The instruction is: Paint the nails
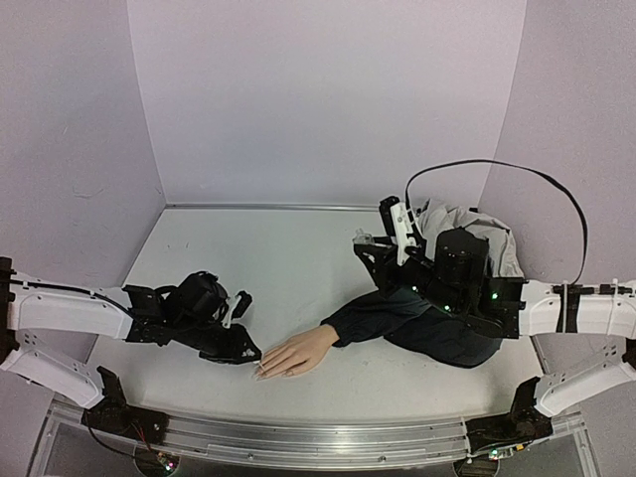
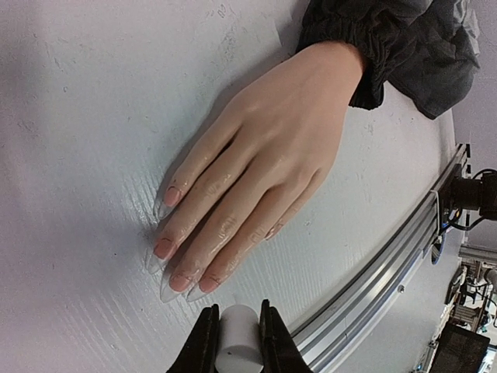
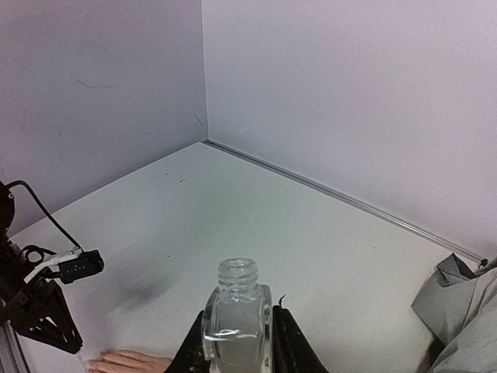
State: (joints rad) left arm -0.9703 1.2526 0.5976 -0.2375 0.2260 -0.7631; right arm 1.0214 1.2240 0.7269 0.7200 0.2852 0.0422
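Observation:
The peach mannequin hand (image 1: 298, 350) lies palm down near the front edge, its dark navy sleeve (image 1: 397, 318) running right. In the left wrist view the hand (image 2: 264, 163) fills the middle, and its pale nails (image 2: 164, 249) with long clear tips point at my left gripper (image 2: 237, 338). That gripper is shut on a white cylindrical cap (image 2: 235, 346), just short of the fingertips; any brush under it is hidden. In the top view the left gripper (image 1: 248, 353) sits at the fingertips. My right gripper (image 3: 237, 338) is shut on a clear, uncapped glass bottle (image 3: 237, 315), held upright above the table behind the sleeve (image 1: 370, 248).
A grey cloth (image 1: 487, 248) lies bunched at the back right, under the right arm. An aluminium rail (image 2: 388, 264) runs along the table's front edge, close to the left gripper. Purple walls close the back and both sides.

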